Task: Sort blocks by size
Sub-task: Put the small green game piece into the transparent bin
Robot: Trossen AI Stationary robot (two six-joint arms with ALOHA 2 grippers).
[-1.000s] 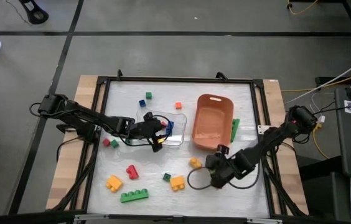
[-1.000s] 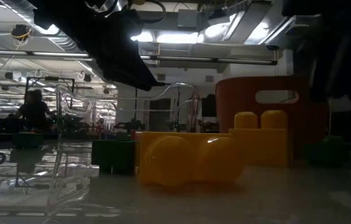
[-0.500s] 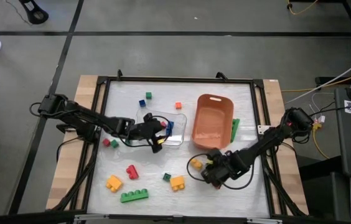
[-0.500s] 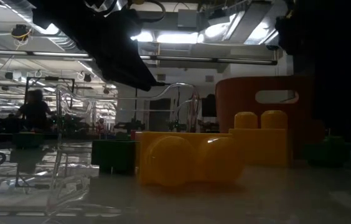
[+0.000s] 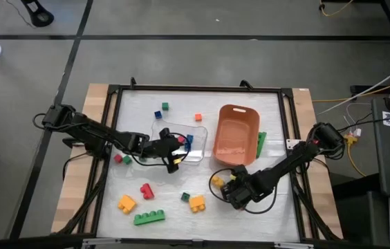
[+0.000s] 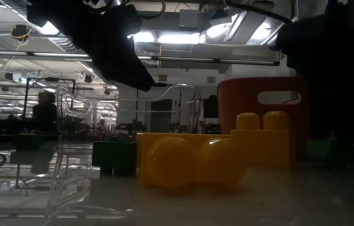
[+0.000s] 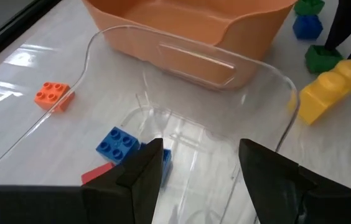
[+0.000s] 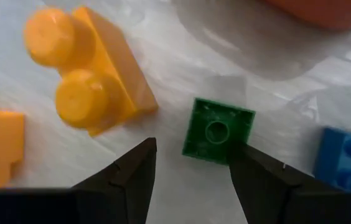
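The right end effector is low over the near side of the bench. Its fingers are apart and hold nothing. A tiny green block lies on the bench just ahead of them, in line with the gap. I think that tiny block is the one to pick up now.

To do it well, the fingers should go down one on each side of the green block, then close softly. A yellow two-bump block lies near it, so the fingers must not bump that one. The green block is very small, so the grip has to be right in the middle.

The left end effector hangs over the clear tray, to the left of the orange bin. Its fingers are apart too, with nothing in them.

Counting from above:
- Three yellow blocks.
- Five green ones: three tiny and two long. One long green block is at the near edge. The other long one is just right of the bin.
- Three blue, two of them in the tray.
- Two red on the bench, and maybe one more in the tray.
- One orange.
- One bin and one tray.
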